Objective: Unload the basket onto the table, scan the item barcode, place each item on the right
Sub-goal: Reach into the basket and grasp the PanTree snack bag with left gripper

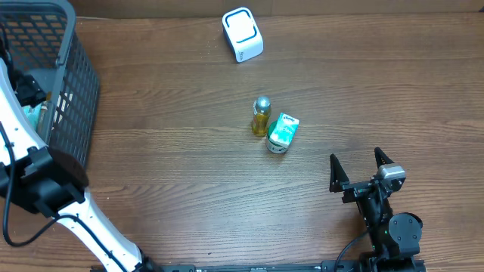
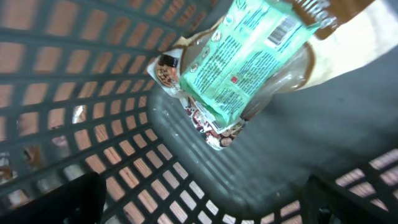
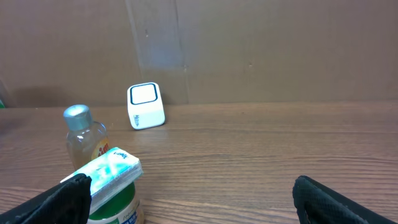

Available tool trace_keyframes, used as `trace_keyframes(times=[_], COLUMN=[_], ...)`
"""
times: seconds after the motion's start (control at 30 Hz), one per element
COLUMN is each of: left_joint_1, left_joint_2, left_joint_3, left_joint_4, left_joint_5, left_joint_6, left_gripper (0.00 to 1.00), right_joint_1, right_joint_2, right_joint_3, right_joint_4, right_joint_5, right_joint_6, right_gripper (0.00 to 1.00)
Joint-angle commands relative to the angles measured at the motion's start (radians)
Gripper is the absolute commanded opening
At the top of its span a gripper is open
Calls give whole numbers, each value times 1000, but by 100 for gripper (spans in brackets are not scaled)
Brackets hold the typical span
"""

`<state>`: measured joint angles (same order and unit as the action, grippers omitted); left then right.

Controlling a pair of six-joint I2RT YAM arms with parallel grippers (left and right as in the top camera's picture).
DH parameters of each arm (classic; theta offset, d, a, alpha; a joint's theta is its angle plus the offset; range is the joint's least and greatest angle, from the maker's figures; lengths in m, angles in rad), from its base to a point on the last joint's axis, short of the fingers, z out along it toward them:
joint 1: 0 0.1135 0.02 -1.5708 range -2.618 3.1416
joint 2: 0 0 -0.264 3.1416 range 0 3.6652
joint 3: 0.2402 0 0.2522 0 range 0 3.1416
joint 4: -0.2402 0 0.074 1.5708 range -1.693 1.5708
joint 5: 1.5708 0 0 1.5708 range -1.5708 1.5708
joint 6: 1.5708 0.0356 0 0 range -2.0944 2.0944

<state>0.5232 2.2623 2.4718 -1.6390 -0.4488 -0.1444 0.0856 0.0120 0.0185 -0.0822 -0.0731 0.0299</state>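
Note:
My left gripper (image 2: 205, 210) hangs open inside the grey basket (image 1: 72, 91), its dark fingertips (image 2: 74, 199) at the lower corners of the left wrist view. Beyond them a clear packet with a mint-green label (image 2: 249, 59) lies on the basket floor, a barcode showing at its upper right end. Nothing sits between the jaws. The white barcode scanner (image 1: 242, 34) stands at the back of the table, also visible as the scanner (image 3: 146, 106) in the right wrist view. My right gripper (image 1: 361, 162) rests open and empty near the front right.
A small yellow bottle with a silver cap (image 1: 261, 115) stands mid-table beside a green tub topped by a teal packet (image 1: 283, 132). The tub (image 3: 115, 205) lies to the left of my right gripper's left fingertip. A brown cardboard wall closes off the back.

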Motion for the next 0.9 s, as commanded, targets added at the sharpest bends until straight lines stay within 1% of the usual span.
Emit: trace_keyframes(times=[0.0, 0.17, 0.37, 0.47, 0.6, 0.77, 0.87], left_joint_1=[25, 47, 55, 54, 55, 54, 54], left_joint_2=[39, 83, 89, 89, 89, 89, 89], left_joint_3=[-4, -5, -5, -14, -73, -201, -249], left_joint_4=[-1, 33, 89, 101, 115, 185, 230], left_joint_5=[-4, -4, -2, 2, 1, 10, 70], left_joint_6=[34, 48, 89, 90, 115, 185, 258], left_gripper=[100, 100, 100, 100, 100, 100, 99], right_joint_1=[-3, -3, -3, -3, -3, -3, -3], right_joint_2=[-9, -9, -9, -9, -9, -9, -9], right_joint_3=[-10, -10, -10, -10, -10, -10, -10], right_joint_4=[5, 5, 5, 5, 5, 5, 5], right_joint_5=[9, 9, 9, 9, 9, 9, 9], right_joint_6=[7, 7, 7, 7, 7, 7, 7], right_gripper=[100, 100, 100, 100, 100, 100, 100])
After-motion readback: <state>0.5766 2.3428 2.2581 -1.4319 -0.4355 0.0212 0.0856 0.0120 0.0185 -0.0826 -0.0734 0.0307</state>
